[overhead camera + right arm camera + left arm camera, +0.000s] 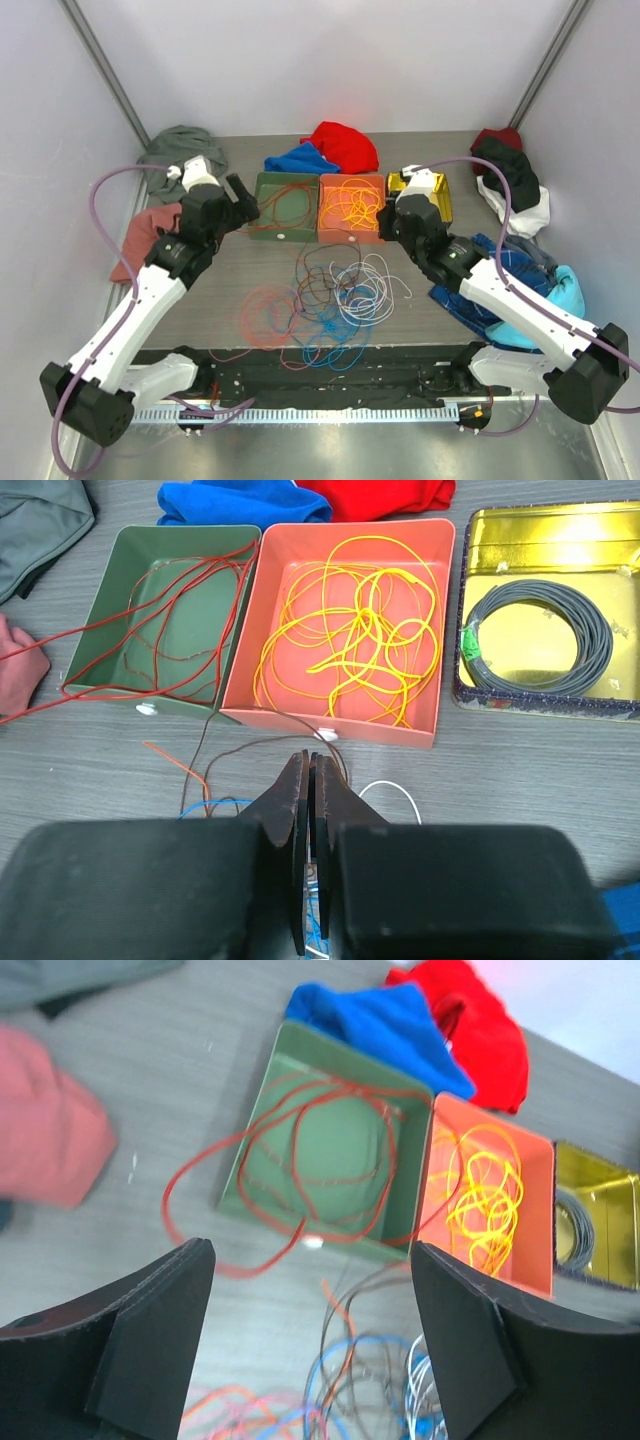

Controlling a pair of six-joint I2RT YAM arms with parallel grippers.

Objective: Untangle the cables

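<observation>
**Overhead view.** We found the tangle of thin red, blue, white-grey and dark brown cables [335, 300] heaped on the grey wood-grain table [230, 270] between the two arms. It lay just in front of three open containers set in a row, which we judged to be sorting bins, one colour to each. The rectangular green plastic tray [285, 236] held a thin red cable [285, 205]. The rectangular salmon plastic tray [345, 237], touching it, held a thin yellow cable [352, 205], and a gold metal tin [443, 200] closed the row on the right. The left gripper [243, 203] hung at the green tray's left edge and the right gripper [385, 218] at the salmon tray's right edge. **Left-wrist view.** The black fingers [150, 1330] stood spread wide with nothing between them, above the table in front of the green tray. One loop of the red cable spilled over the tray's left wall onto the table, so we judged that strand only partly stowed. **Right-wrist view.** The black fingers [295, 810] were pressed together with no strand visibly caught. They were poised over the far fringe of the tangle near the salmon tray's front wall, well placed, in our judgement, to take another strand. The tin held a grey ring-shaped coil [530, 588], kept apart from the tangle.
</observation>
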